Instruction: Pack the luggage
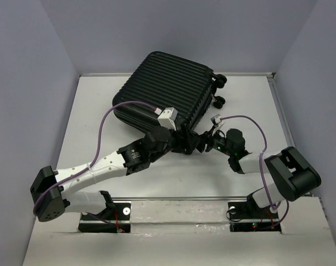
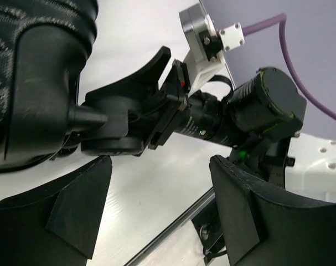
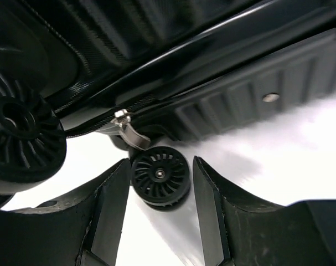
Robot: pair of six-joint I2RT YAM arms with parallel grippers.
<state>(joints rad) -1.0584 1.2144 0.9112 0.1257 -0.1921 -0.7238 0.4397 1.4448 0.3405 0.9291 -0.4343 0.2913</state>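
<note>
The luggage (image 1: 165,88), a black ribbed hard-shell suitcase, lies closed and flat at the back middle of the table. Both grippers meet at its near right corner. My left gripper (image 1: 184,145) is open and empty beside the shell; its wrist view shows its jaws spread (image 2: 159,172) with my right arm's wrist in view between them, with the luggage corner (image 2: 29,66) at the upper left. My right gripper (image 1: 203,141) is open, and its jaws (image 3: 161,166) straddle a small black wheel (image 3: 159,176), with a gap on the right side. A silver zipper pull (image 3: 129,130) hangs just above that wheel.
Two more wheels (image 1: 218,91) stick out at the suitcase's far right side. Grey walls close in the table on the left, back and right. A metal rail (image 1: 179,199) runs along the near edge by the arm bases. A second wheel (image 3: 21,136) sits left of my right gripper.
</note>
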